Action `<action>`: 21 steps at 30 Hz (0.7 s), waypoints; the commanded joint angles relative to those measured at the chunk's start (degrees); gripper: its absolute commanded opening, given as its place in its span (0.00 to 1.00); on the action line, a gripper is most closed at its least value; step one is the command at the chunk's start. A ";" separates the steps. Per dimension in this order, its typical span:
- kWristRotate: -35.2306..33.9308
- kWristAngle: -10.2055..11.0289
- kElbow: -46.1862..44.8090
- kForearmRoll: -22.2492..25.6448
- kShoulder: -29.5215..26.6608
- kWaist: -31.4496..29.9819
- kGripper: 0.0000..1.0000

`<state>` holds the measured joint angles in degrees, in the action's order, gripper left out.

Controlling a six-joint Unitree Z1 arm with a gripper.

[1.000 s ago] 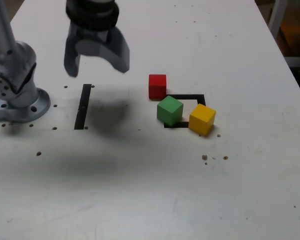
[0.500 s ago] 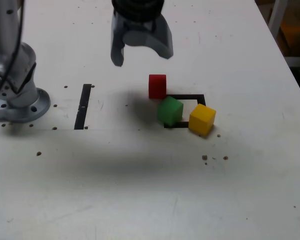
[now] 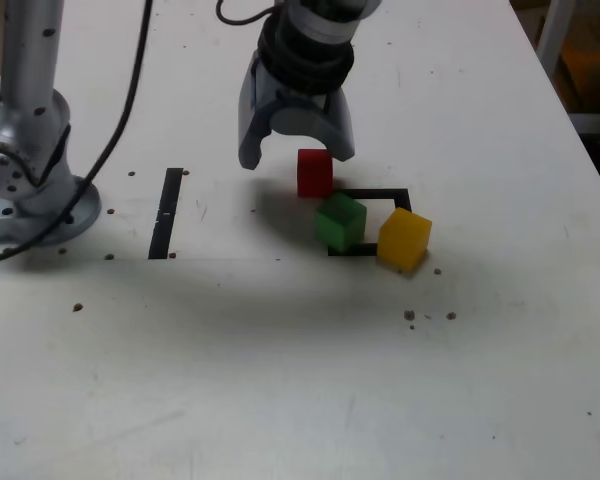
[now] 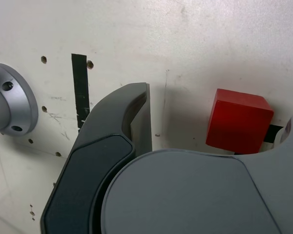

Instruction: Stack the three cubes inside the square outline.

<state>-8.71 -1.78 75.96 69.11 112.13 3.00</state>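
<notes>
Red matte cube [image 3: 315, 172] is now the target.
Grey gripper [image 3: 296, 156], jaws spread and empty, has swung over from the exterior view's left.

Red cube [image 3: 315, 172] sits flat on the table, centre-upper frame in the exterior view, just outside the square outline [image 3: 392, 195] at its upper-left corner. Green cube [image 3: 340, 221] is turned approx. diagonal, covering the outline's left edge. Yellow cube [image 3: 404, 239] sits over the lower-right corner, also rotated. All separate, none stacked. Outline's white centre is partly visible.
</notes>
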 commanded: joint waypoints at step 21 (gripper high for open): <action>4.95 -0.68 -0.30 -5.57 5.17 1.93 0.83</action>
<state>-3.99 -2.38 75.67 63.81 116.97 4.80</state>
